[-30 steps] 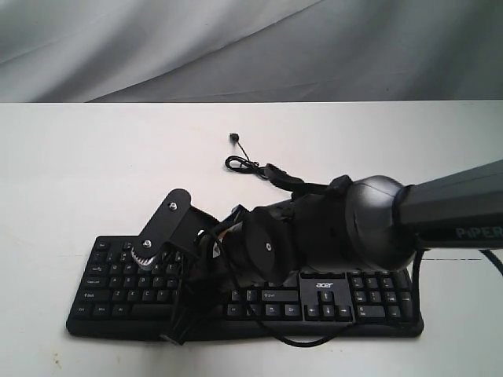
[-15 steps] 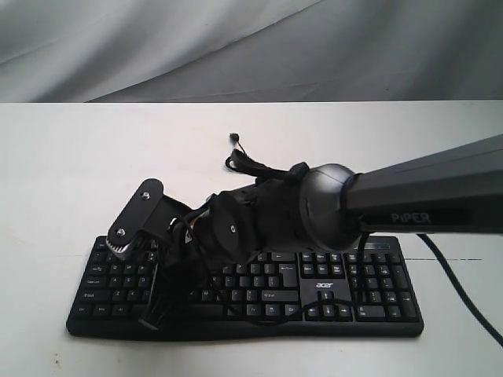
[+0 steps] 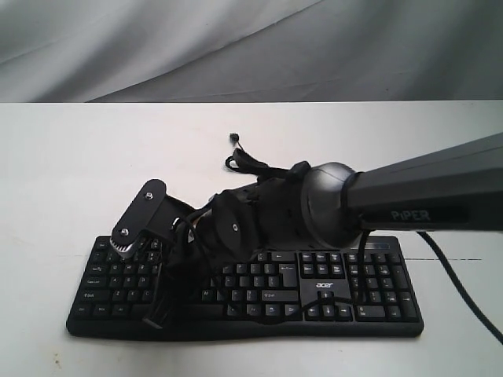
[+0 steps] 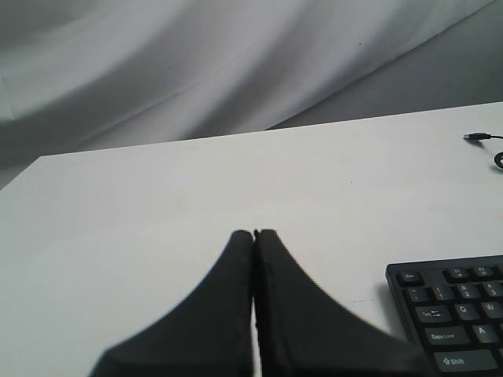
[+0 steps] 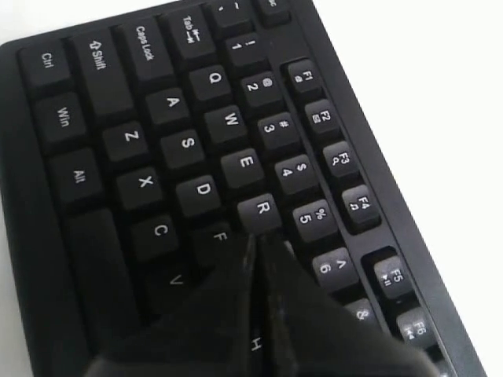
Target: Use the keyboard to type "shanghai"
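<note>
Wide black plastic keyboard (image 3: 377, 298) sits along the white counter's (image 3: 71, 165) near edge, right tool (image 5: 253, 243) pinched together by R/F — probably to poke single keys — left tool (image 4: 254, 236) also closed, parked off-keyboard.

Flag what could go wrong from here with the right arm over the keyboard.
1. The shut right pincer sits at the seam between R and F on the keyboard; its tip could press a wrong key, or two at once.
2. The keyboard's cable lies coiled close beside the right arm; a sweep may snag it and shift the keyboard.
</note>
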`<state>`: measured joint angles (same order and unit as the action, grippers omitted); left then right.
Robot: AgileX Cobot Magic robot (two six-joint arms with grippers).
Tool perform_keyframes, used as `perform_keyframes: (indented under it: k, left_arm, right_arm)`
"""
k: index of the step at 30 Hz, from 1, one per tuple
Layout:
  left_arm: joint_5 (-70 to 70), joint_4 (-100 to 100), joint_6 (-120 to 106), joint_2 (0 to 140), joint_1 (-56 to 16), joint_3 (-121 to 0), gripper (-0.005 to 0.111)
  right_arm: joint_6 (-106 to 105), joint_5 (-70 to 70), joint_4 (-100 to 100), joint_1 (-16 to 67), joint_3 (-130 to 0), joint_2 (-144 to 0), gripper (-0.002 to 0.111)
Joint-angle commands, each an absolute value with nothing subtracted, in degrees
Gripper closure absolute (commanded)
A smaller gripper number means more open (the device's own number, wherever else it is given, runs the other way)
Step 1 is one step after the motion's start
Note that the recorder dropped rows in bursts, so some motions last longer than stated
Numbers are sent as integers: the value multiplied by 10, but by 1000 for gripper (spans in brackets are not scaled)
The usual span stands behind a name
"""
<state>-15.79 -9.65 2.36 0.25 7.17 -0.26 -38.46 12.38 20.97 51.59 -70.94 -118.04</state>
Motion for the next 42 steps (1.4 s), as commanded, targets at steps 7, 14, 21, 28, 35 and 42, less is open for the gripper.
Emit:
perform_keyframes:
  k: [7, 14, 21, 28, 35, 42]
  left_arm:
    - [-152, -95, 26, 0, 67, 0, 107]
    - [-152, -95, 26, 0, 67, 0, 107]
    - [-152, -95, 26, 0, 67, 0, 107]
    - [-152, -95, 26, 0, 67, 0, 107]
    - [-152, -95, 26, 0, 67, 0, 107]
    - [-152, -95, 26, 0, 67, 0, 107]
  right_arm:
    - [-385, 128, 205, 513, -713, -1183, 108]
    - [-385, 128, 205, 513, -713, -1183, 108]
    - [-385, 131, 205, 514, -713, -1196, 108]
    - [-385, 131, 205, 515, -714, -1198, 108]
    - [-385, 131, 196, 515, -714, -1186, 108]
    - [-384, 137, 186, 512, -713, -1165, 108]
